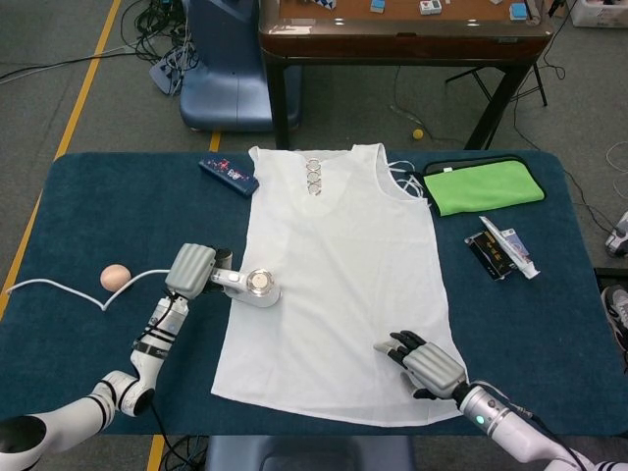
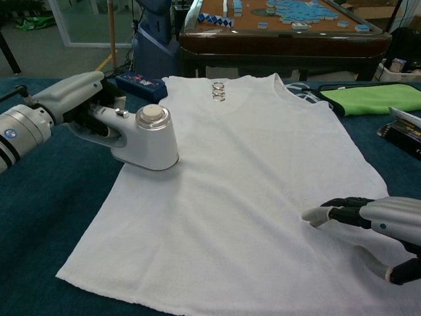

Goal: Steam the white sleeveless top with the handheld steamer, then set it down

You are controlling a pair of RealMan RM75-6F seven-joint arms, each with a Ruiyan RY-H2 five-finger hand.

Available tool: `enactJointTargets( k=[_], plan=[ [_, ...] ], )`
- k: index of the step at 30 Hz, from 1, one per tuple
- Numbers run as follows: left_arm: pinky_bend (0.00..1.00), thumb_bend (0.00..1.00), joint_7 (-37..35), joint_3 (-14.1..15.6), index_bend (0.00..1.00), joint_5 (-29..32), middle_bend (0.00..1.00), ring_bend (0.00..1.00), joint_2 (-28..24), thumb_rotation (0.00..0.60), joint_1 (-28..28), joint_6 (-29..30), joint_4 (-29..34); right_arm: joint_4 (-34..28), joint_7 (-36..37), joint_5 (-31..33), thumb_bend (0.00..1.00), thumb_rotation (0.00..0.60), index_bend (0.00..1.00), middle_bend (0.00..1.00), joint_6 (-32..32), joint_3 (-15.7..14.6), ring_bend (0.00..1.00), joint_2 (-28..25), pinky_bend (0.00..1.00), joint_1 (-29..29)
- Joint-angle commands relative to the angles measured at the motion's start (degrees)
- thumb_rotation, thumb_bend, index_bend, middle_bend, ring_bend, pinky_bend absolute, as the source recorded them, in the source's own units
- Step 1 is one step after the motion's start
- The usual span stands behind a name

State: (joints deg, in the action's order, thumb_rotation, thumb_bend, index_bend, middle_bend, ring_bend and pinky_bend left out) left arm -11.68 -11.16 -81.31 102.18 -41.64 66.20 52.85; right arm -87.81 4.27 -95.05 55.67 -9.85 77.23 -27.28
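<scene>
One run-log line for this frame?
left hand: grips steamer on top's left edge | right hand: fingertips on top's lower right part | steamer not set down

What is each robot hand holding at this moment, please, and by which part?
The left robot hand grips the steamer by its handle; the right robot hand rests on the white top, grasping nothing.

Open cloth ahead of left hand point(image 1: 191, 270), egg point(image 1: 115, 278) & cord point(image 1: 59, 290) to its outer side, blue box point(image 1: 229, 175) beyond
</scene>
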Motion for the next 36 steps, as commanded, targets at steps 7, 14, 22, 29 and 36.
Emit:
enactJointTargets(
  k=[7, 14, 22, 29, 36],
  plan=[
    [0.68, 0.18, 4.7, -1.42, 0.87, 0.86, 0.78, 0.68, 3.95, 0.6, -3.93, -2.99, 1.79, 0.44, 0.74, 0.14, 0.71, 0.6, 0.04, 0.15, 0.35, -0.09, 0.02, -0.14, 0.0, 0.17],
    [0.68, 0.18, 6.11, -1.21, 0.87, 0.88, 0.78, 0.67, 8.21, 0.6, -6.22, -5.08, -3.05, 0.42, 0.42, 0.39, 0.71, 0.6, 0.04, 0.15, 0.07, -0.25, 0.02, -0.2, 0.0, 0.22],
    [0.68, 0.18, 4.54, -1.86, 0.87, 1.91, 0.78, 0.67, 10.45, 0.6, -7.18, -6.45, -8.94, 0.76, 0.54, 0.65, 0.7, 0.6, 0.04, 0.15, 0.02, -0.14, 0.02, 0.37, 0.0, 0.31],
    [0.68, 0.18, 3.18, -2.1, 0.87, 2.6, 0.78, 0.67, 10.68, 0.6, -7.03, -6.86, -12.0, 1.46, 0.85, 0.9, 0.69, 0.6, 0.04, 0.15, -0.54, -0.14, 0.02, 1.01, 0.0, 0.18],
    [0.68, 0.18, 2.03, -1.82, 0.87, 2.74, 0.78, 0.67, 9.1, 0.6, -5.93, -6.23, -12.35, 1.41, 1.12, 0.29, 0.67, 0.6, 0.0, 0.13, 0.05, -0.24, 0.02, 1.16, 0.0, 0.21]
  ],
)
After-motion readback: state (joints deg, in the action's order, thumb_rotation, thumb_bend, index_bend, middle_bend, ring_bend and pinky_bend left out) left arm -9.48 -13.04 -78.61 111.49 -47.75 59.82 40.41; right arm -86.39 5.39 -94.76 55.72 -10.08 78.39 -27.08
